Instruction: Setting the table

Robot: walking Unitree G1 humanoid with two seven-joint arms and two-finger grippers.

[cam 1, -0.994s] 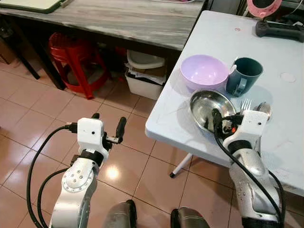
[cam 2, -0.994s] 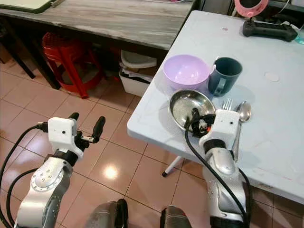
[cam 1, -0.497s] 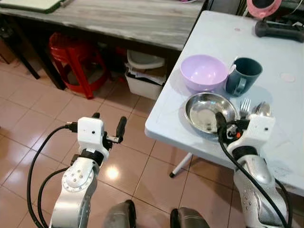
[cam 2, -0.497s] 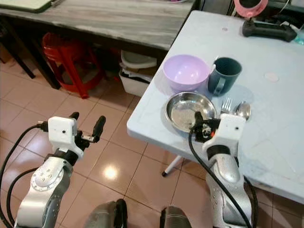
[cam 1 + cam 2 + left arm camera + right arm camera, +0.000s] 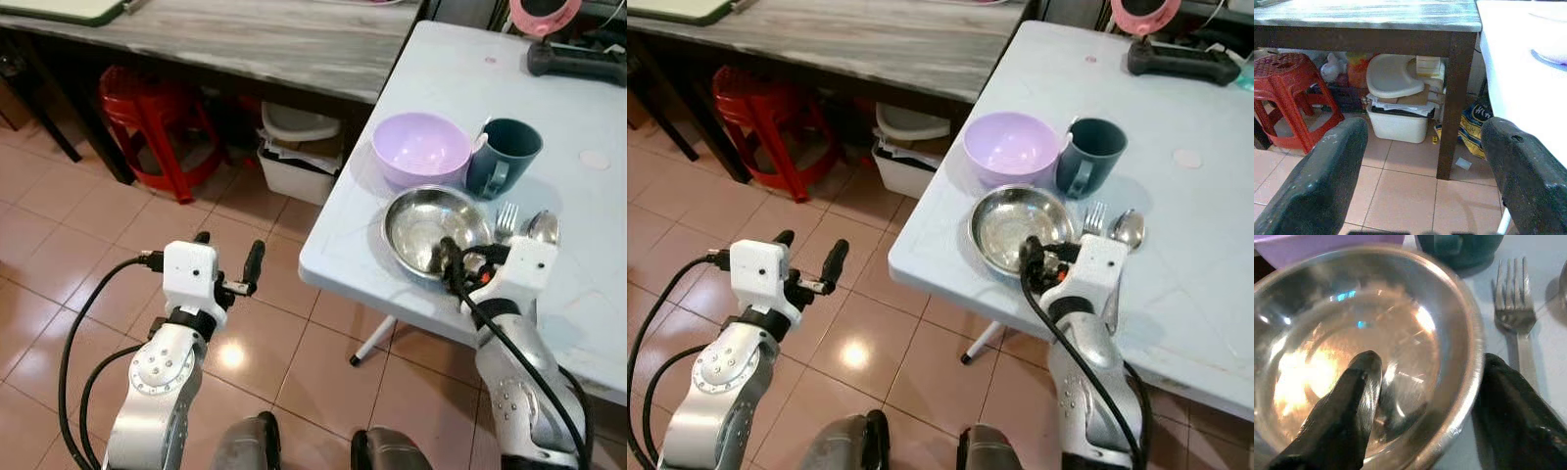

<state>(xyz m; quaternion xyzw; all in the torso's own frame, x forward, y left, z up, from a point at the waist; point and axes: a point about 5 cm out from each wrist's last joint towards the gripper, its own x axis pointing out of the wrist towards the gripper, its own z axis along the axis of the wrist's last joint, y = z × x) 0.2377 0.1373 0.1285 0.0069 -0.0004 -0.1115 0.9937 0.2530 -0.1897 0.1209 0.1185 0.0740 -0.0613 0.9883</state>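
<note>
Steel bowl (image 5: 1400, 333) rim between right gripper (image 5: 1425, 396) fingers

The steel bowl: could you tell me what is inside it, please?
Inside the steel bowl, one finger of the right gripper reaches in, the other staying outside the rim. No food is visible; the finger hides part of the bottom.

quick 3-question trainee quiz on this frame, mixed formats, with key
1. True or false: the right pincer straddles the rim of the steel bowl, one finger inside and one outside.
2. What stands just behind the steel bowl on the white table? A) a red plate and a glass B) a purple bowl and a teal mug C) a kettle
3. Fill in: the fork lies beside the steel bowl, with a ___ on its far side.

Key: 1 true; 2 B; 3 spoon.
</note>
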